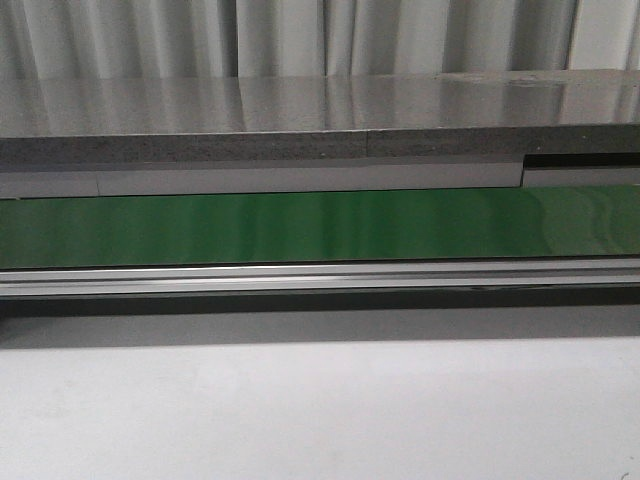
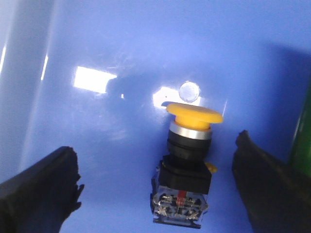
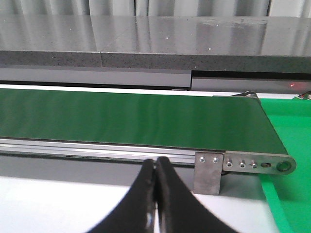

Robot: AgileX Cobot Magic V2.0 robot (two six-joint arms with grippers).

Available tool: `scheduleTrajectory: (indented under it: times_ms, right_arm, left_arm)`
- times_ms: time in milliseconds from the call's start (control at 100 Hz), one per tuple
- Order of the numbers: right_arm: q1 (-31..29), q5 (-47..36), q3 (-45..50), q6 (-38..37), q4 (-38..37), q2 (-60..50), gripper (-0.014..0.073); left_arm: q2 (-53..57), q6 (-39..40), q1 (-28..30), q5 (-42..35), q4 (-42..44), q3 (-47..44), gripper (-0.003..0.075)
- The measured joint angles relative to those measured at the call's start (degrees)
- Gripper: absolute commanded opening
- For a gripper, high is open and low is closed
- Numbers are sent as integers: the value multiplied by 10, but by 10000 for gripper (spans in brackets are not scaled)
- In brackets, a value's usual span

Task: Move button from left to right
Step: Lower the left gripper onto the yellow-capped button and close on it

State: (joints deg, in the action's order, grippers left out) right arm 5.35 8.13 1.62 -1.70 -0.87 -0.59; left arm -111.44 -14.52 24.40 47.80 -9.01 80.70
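Through the left wrist camera we see our left gripper (image 2: 158, 182) spread wide, its two black fingers (image 2: 39, 189) standing well apart on either side of the small industrial push-button with a round yellow-orange mushroom cap and black blocky body (image 2: 187, 170). Neither finger touches the button. It lies tilted on a glossy blue plastic surface (image 2: 121, 48), cap pointing away from the fingers, with a silver collar under the cap and a clear terminal block with a small red mark at its base. Just beyond the cap sits a small round pale spot (image 2: 189, 91) on the blue surface; we cannot tell whether it is a hole or a stud. Bright window-like reflections lie beside it, and a strip of green shows at one edge of the view.

Our right gripper (image 3: 155, 194) has its black fingers pressed together, with nothing between them. It hangs over a white tabletop (image 3: 43, 204), facing the long green conveyor belt (image 3: 121, 121) in its aluminium frame, whose end plate carries small screws. A bright green tray-like surface (image 3: 291, 141) lies past the belt's end.

In the front view we see the same conveyor belt (image 1: 300, 225), a grey stone-like ledge (image 1: 300, 120) behind it and the white tabletop (image 1: 300, 410) in front; neither gripper nor the button appears there.
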Motion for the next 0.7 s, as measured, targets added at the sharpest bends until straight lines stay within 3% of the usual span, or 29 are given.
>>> scheduleTrajectory:
  times_ms: [700]
  right_arm:
    - [0, 0, 0, 0, 0, 0, -67]
  left_arm:
    - [-39, -1, -1, -13, -15, 2, 617]
